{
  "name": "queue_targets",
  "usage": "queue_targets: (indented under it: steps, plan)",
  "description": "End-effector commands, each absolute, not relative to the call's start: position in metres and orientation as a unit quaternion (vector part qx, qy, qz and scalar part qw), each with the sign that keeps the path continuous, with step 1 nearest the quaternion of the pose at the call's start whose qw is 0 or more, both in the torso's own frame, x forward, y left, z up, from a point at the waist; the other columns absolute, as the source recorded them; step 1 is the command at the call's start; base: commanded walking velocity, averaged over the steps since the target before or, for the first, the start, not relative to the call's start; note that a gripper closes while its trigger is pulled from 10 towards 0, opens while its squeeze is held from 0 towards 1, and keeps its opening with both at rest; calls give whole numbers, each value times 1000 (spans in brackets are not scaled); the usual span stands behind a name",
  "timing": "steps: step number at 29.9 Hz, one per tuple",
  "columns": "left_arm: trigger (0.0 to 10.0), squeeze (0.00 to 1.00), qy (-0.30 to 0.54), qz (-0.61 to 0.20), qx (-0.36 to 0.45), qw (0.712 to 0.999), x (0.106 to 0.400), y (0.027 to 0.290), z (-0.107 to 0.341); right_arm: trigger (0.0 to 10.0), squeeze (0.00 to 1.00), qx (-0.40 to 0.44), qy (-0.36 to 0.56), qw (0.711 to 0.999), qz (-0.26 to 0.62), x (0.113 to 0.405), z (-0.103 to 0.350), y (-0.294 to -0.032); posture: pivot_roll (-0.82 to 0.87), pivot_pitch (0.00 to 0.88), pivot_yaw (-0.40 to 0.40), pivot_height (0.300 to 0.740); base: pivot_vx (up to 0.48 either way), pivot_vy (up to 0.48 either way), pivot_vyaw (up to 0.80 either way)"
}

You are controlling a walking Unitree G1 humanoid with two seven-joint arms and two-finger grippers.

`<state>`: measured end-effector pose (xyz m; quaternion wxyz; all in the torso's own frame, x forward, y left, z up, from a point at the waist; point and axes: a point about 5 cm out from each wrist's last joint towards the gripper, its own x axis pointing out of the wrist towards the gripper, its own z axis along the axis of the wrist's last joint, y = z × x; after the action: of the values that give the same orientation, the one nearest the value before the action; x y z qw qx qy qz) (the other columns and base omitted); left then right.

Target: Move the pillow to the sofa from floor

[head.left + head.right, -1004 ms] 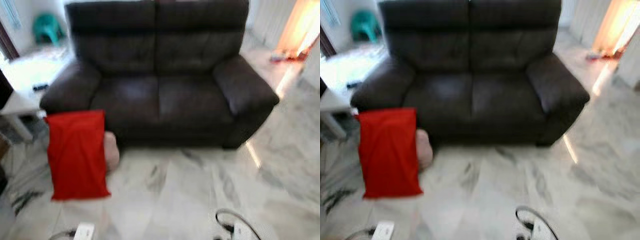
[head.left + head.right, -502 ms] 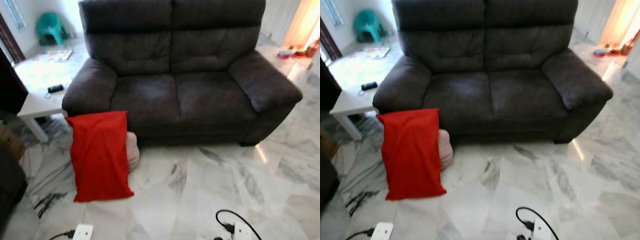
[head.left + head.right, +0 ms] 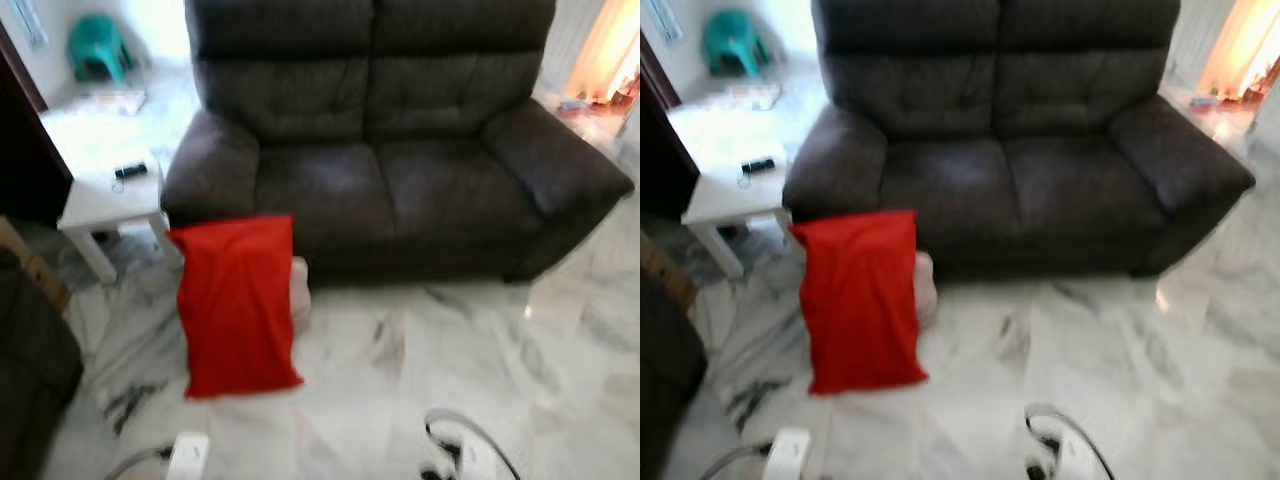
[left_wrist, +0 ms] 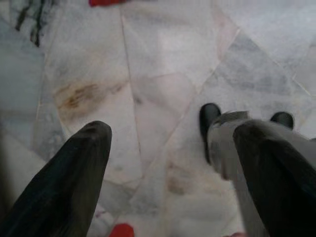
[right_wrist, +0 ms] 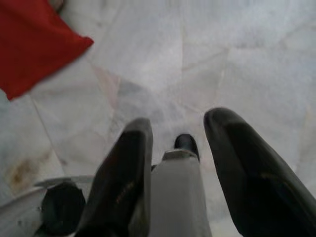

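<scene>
Both grippers, left (image 4: 168, 173) and right (image 5: 177, 163), hang wide apart and empty over the floor (image 3: 400, 400). A cable (image 3: 460, 440) runs to each gripper. The pillow (image 3: 238, 300) leans against the sofa (image 3: 400, 170) front, left end.

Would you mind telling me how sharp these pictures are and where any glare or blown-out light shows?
Left eye view: motion-blurred throughout, the dark brown fabric sofa and red rectangular pillow soft-edged; orange light blown out at upper right. Right eye view: equally blurred, the white side table overexposed. Left wrist view: marble floor reasonably clear, the near black fingers out of focus.
</scene>
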<state>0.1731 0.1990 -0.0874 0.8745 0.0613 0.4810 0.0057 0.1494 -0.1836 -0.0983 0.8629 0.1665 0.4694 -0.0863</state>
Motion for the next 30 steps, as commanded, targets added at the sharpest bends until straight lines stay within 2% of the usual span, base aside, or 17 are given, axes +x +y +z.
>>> queue_targets:
  steps: [1,8,11,25,30]
  plan:
    - [10000,0,482,6,68,874,173,198,-88,10000,0,167,463,866,-84,154,-96,-182,20,0,-12,740,0,0,0]
    - [10000,0,481,5,68,874,176,196,-87,10000,0,155,463,869,-73,155,-96,-182,21,0,-12,740,0,0,0]
    - [10000,0,481,4,69,874,176,196,-87,10000,0,155,463,870,-72,155,-96,-182,21,0,-13,740,0,0,569]
    - [10000,0,478,21,76,875,177,227,-80,10000,0,156,464,869,-67,155,-96,-181,18,0,-14,740,0,0,800]
    - [10000,0,491,29,77,867,161,236,-85,10000,0,156,465,869,-66,155,-96,-182,19,0,-15,740,0,0,724]
